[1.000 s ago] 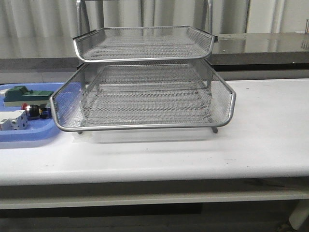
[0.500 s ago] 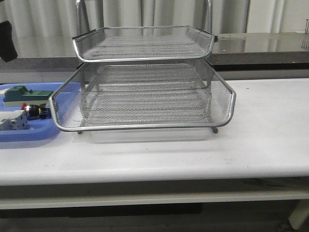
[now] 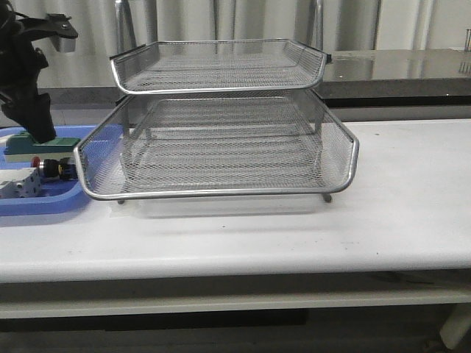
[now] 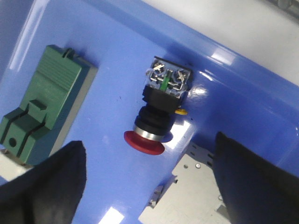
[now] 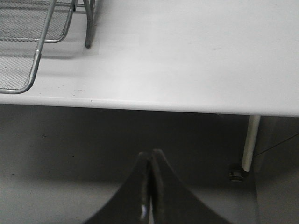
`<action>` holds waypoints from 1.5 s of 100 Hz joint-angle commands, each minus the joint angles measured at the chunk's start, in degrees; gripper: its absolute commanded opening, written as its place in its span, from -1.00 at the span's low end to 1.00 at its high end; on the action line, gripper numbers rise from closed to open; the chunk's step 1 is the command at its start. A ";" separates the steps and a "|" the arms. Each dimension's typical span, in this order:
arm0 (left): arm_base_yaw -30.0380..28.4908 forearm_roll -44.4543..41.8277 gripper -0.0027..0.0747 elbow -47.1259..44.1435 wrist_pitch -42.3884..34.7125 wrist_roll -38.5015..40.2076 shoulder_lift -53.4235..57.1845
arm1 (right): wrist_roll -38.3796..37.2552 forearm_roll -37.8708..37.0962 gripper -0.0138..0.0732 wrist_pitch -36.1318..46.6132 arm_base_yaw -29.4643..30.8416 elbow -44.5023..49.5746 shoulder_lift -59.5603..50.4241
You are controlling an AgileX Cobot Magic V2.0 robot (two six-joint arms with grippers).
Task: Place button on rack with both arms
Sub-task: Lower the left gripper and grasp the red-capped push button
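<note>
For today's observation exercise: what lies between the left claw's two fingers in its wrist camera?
In the left wrist view, the open left claw frames the button, lying on the blue tray, with a corner of the white block beside it.

- button (image 4: pixel 156 114): red cap, silver collar, black body
- rack (image 3: pixel 221 140): silver wire mesh
- tray (image 4: pixel 243 88): glossy blue
- block (image 4: pixel 44 100): white
- table (image 3: pixel 397 213): white
- left end effector (image 4: pixel 149 186): black

Button (image 4: pixel 159 112) between spread fingers (image 4: pixel 46 182), on blue tray (image 4: pixel 243 107)
</note>
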State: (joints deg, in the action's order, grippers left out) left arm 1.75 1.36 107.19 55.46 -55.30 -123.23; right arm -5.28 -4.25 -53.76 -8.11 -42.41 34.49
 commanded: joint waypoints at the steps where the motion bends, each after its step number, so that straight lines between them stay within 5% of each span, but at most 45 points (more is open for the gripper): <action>1: 0.14 1.21 0.47 2.43 -2.17 -0.75 2.33 | 0.18 -0.88 -0.85 3.22 0.23 -2.03 0.01; 150: 0.23 2.63 0.47 4.81 -8.69 -4.47 -7.39 | 0.18 -0.88 -0.85 3.22 0.23 -2.03 0.01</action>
State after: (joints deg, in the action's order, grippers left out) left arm 1.75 2.83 109.88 48.62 -59.74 -133.81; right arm -5.28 -4.25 -53.76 -8.11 -42.41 34.49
